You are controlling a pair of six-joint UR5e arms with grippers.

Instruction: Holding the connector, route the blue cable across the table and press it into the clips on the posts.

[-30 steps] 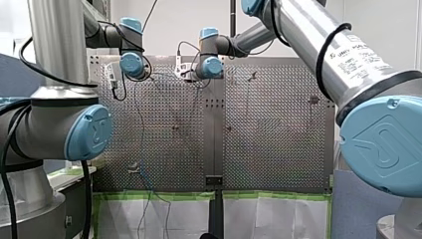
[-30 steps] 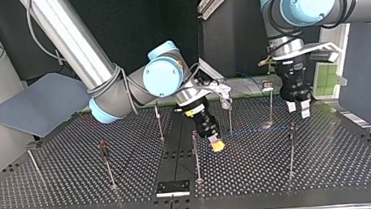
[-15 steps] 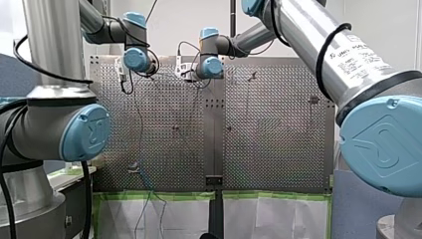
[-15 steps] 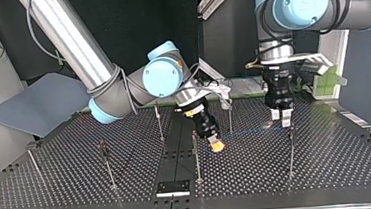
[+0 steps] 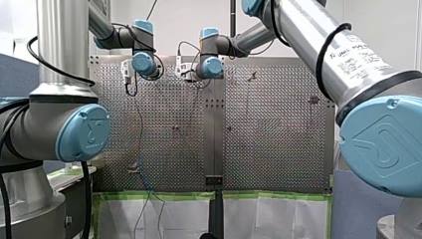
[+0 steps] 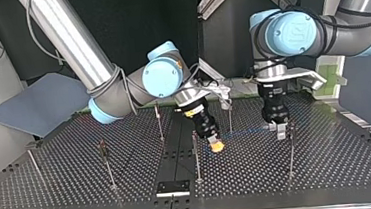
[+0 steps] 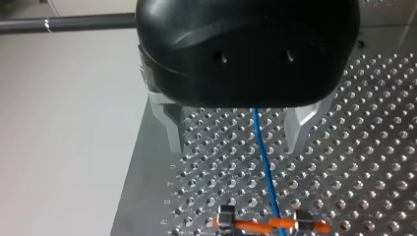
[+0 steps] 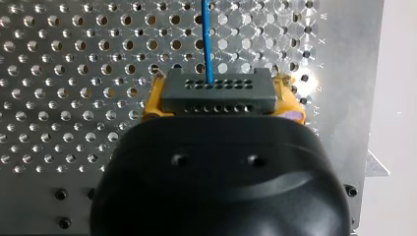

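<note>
The right gripper [image 6: 217, 145] was clamped on the connector [image 8: 217, 92] near the table's [image 6: 329, 168] middle. The blue cable [image 7: 263, 157] ran on through the left gripper [image 7: 235, 147], which was spread wide and held nothing. Loose like that, the cable could slide sideways and miss the clip [image 6: 291, 126] on the post [image 6: 291, 156] beside it.

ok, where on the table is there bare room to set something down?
In the top view: bare table right of the outer post, and between the far-left post and its neighbour. Crowded mid-table: right gripper on the connector, left gripper, blue cable running between them.
</note>
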